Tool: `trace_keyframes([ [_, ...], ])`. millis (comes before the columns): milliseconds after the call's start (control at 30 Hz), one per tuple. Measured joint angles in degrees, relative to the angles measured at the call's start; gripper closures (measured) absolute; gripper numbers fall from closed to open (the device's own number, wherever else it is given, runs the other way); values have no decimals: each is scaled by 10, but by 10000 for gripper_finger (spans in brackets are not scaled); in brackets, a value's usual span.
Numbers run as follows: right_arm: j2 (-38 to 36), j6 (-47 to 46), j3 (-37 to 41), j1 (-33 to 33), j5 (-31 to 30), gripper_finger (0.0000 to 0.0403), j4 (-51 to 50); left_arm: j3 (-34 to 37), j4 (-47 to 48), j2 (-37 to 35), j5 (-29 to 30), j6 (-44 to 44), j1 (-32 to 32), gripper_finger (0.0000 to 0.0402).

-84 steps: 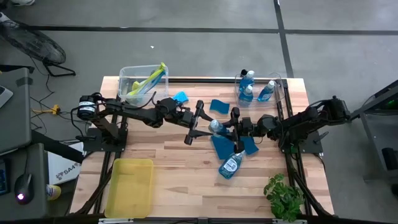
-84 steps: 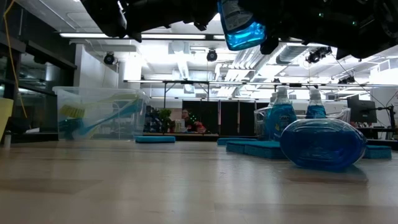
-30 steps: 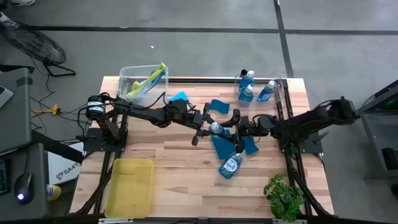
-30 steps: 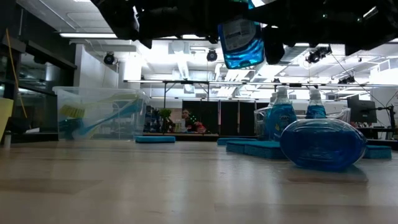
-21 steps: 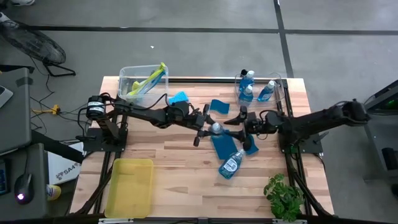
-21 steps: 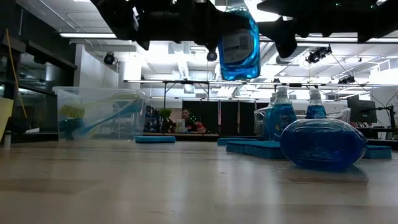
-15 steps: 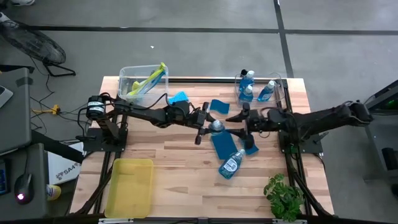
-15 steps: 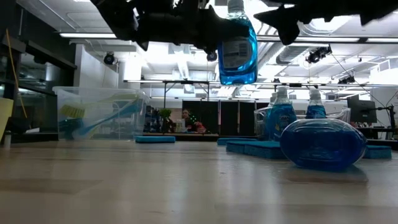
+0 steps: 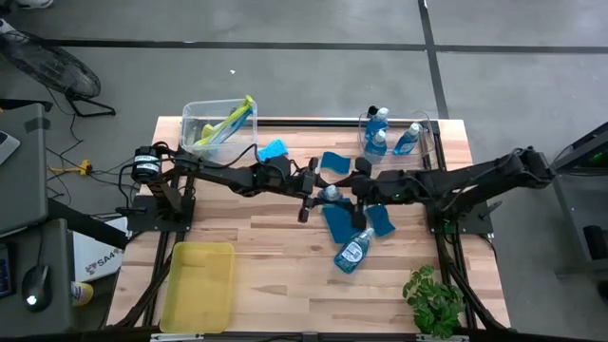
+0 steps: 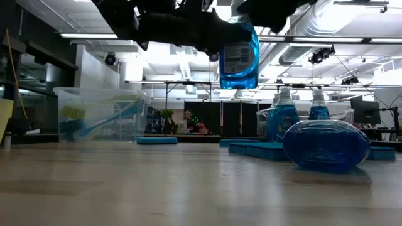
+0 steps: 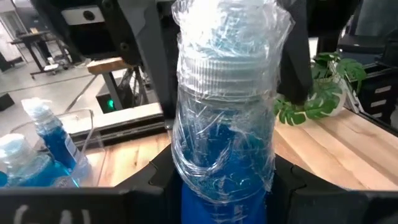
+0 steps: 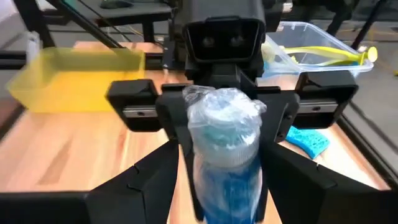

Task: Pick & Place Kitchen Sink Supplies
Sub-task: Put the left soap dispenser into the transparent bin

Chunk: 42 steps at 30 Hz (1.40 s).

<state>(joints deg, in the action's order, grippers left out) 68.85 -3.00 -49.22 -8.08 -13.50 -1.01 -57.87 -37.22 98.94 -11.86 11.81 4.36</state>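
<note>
Gripping a dish soap bottle (image 10: 239, 53) upright above mid-tabletop (image 9: 266, 247), the left tool (image 9: 316, 191) is clamped on its body, while the right tool's (image 9: 364, 187) spread fingers flank its wrapped cap.

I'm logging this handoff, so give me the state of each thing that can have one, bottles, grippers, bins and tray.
Held soap bottle: upright, lifted off the table.
Left gripper: shut on that bottle.
Right gripper: open, fingers either side of the bottle.
Fallen soap bottle: lying on its side.
Brush bin: holding brushes.
Bottle bin: holding bottles.
Yellow tray: nothing inside.
</note>
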Motion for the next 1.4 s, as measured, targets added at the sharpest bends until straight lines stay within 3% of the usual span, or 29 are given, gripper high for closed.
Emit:
trace_keyframes([
  [400,42,10,6,2,5,191,46,0,5,0,-13,-2,0,266],
  [767,43,23,6,2,-2,255,47,0,4,-1,-13,-2,1,266],
  [1400,44,31,7,2,-11,256,51,-2,19,-2,-12,4,1,266],
])
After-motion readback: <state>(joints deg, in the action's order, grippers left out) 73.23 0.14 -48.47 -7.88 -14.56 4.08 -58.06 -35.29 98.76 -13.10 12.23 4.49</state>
